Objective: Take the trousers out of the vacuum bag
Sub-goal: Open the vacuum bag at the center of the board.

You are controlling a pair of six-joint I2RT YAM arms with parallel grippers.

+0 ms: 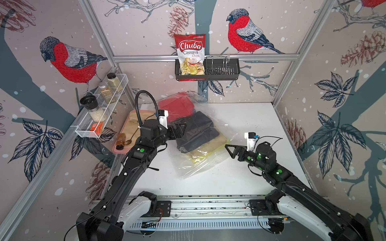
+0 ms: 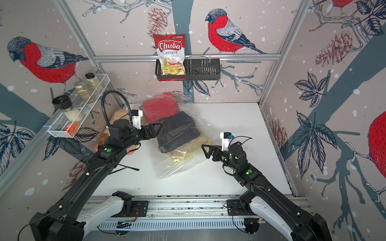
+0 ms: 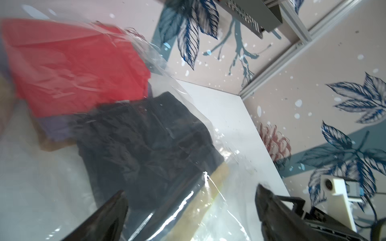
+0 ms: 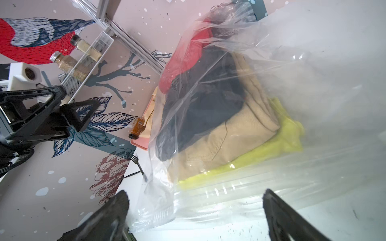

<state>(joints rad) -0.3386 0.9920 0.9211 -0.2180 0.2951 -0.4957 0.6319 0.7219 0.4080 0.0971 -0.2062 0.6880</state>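
The vacuum bag (image 1: 200,167) lies in the middle of the white table, clear and crinkly, seen in both top views. Trousers are stacked inside it: red (image 1: 177,106) at the far end, then black (image 1: 196,131), tan (image 1: 208,146) and bright yellow (image 1: 200,161). In the left wrist view a purple pair (image 3: 56,127) shows under the red (image 3: 79,68). My left gripper (image 1: 180,129) is open at the left edge of the black pair (image 3: 146,135), in the air above the bag, with nothing between its fingers. My right gripper (image 1: 228,148) is open at the bag's right side, facing its zip-strip edge (image 4: 208,194).
A pink tray (image 1: 125,125) with a spoon and a small bottle sits left of the bag. A fork (image 4: 137,163) lies near it. A wire rack of spice jars (image 1: 100,110) hangs on the left wall. A black basket (image 1: 221,70) with a chips packet (image 1: 191,54) hangs on the back wall.
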